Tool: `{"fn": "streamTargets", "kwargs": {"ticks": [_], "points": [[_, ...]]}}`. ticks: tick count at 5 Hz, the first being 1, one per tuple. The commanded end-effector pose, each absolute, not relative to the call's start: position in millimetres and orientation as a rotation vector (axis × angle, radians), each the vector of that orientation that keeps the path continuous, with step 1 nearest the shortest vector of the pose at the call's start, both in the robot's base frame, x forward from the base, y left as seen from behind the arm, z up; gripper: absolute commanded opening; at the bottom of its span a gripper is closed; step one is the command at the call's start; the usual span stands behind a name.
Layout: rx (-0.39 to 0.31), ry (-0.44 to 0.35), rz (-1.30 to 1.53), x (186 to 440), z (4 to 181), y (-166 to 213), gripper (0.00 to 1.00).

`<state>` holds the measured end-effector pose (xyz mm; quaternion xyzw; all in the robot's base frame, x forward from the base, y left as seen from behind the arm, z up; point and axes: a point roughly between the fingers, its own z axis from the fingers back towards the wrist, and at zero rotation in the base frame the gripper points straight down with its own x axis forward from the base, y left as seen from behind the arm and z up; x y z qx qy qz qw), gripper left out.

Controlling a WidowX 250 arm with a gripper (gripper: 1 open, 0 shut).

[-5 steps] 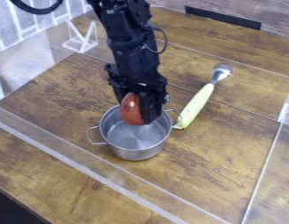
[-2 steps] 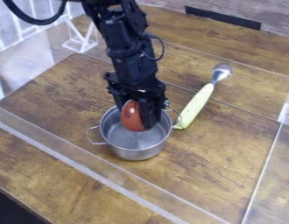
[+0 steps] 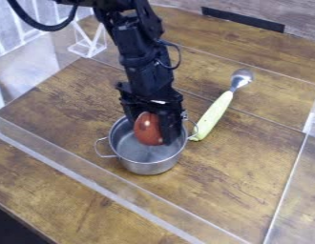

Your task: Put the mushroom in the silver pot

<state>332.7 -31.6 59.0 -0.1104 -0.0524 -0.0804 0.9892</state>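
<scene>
The silver pot (image 3: 146, 149) serves as the landmark, standing on the wooden table (image 3: 71, 105). On its left rim a small loop handle sticks out toward the table's bare boards. Directly above the pot's opening hangs the gripper (image 3: 150, 122), pointing steeply down, with its dark fingers on either side of the mushroom (image 3: 149, 128). The mushroom's reddish-brown cap sits low between them, just inside the pot's rim, not clearly resting on the bottom. Whether the fingers press on the cap or stand a little off it cannot be told from this view; they are spread about as wide as the cap, so the claw looks to be at the point of letting go rather than squeezing hard.

Judging by its look, the mushroom is a light, stiff toy with a smooth rounded cap that could slip from the pads; the broad sides of the cap, where the fingers stand now, give the surest hold, and a short drop into the pot should not harm it.

Right of the pot, just beside its rim, lies a yellow-green utensil (image 3: 215, 110) with a silver tip, angled away toward the table's far side.
</scene>
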Motion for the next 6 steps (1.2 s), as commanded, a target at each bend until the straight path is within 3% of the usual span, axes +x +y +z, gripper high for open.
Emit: {"fn": "streamTargets", "kwargs": {"ticks": [1, 6], "points": [[-0.22, -0.154, -0.148, 344.2, 72.4, -25.1, 1.0], [-0.161, -0.163, -0.155, 363.9, 107.9, -24.2, 1.0]]}}
